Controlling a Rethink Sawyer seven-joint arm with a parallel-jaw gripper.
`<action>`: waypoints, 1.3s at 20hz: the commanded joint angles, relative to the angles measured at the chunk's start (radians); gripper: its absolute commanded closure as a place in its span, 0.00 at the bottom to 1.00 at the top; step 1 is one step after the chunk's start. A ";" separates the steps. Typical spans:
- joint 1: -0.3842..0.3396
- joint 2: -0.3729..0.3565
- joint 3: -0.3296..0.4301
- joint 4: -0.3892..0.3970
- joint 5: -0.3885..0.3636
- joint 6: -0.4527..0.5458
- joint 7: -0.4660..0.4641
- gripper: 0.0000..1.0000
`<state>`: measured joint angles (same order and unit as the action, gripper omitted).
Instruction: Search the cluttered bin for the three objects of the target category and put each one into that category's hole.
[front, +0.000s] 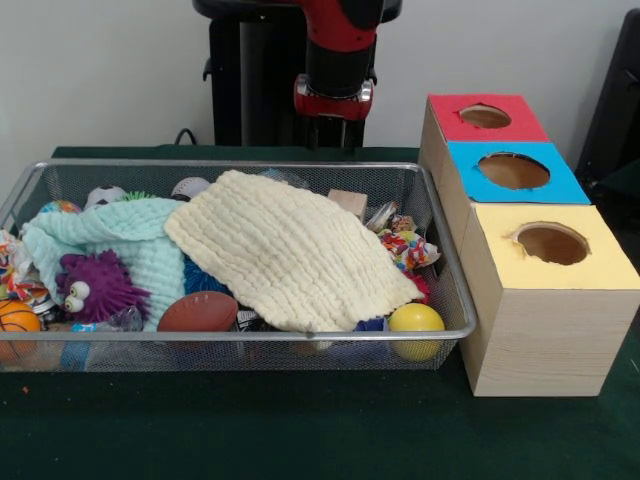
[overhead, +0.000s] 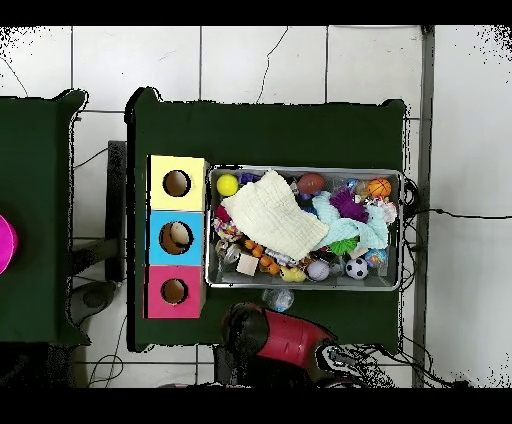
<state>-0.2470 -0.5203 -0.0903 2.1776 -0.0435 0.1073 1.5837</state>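
Sits on the green table (front: 300, 430), the wire bin (front: 240, 335), long axis running side to side in the front view, one short end beside three wooden boxes (front: 540, 310). Heaped inside: cream cloth (front: 290, 250) over mint cloth (front: 120, 240), purple spiky toy (front: 97, 285), yellow ball (front: 416, 322), brown football (front: 197, 312). Just outside the bin's robot-side rim, a crinkly clear lump (overhead: 279, 299). Above it hangs the arm (front: 335, 60); the claw is open.
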 joint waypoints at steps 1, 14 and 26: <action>-0.117 -0.030 0.111 0.049 -0.202 -0.152 0.031 0.00; -0.039 -0.210 0.119 -0.024 -0.158 0.139 0.073 0.00; -0.086 -0.181 0.146 -0.051 -0.204 0.104 0.045 0.00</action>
<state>-0.3107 -0.7083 -0.0508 2.2434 -0.2166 0.1649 1.5837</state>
